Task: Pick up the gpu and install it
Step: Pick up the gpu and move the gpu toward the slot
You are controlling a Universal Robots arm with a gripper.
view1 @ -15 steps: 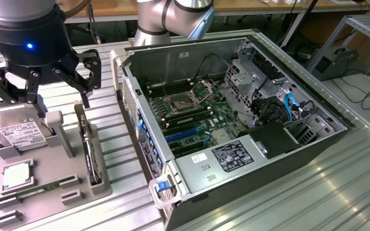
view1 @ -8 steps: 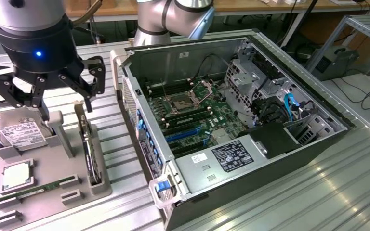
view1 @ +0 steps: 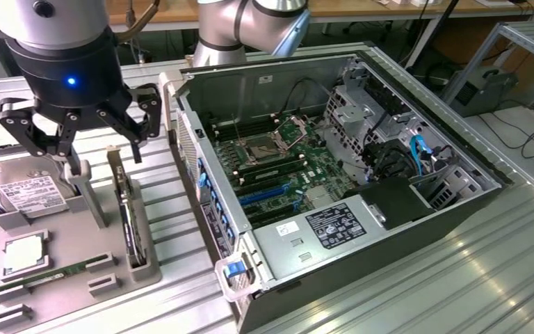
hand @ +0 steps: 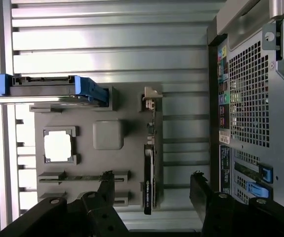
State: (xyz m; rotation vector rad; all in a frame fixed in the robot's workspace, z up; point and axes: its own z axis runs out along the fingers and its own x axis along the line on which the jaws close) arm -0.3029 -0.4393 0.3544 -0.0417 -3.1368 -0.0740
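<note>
The gpu [view1: 130, 219] stands on its long edge in a slot of the grey holder tray [view1: 63, 236], left of the computer case in the exterior view. In the wrist view the gpu [hand: 149, 170] is edge-on, a thin dark card with its pale metal bracket [hand: 152, 96] at one end. My gripper [view1: 100, 154] hangs open above the tray's far part, over the card and apart from it. The wrist view has my gripper [hand: 152, 177] with one black finger [hand: 106, 180] on each side of the card's line, nothing between them.
The tray also holds a hard drive [view1: 26, 191], a square processor [view1: 24, 252] and a slim memory stick [view1: 49, 275]. The open computer case [view1: 277, 76] lies on its side to the right, motherboard [view1: 286, 170] and blue slots [view1: 265, 192] exposed. The table is ribbed metal.
</note>
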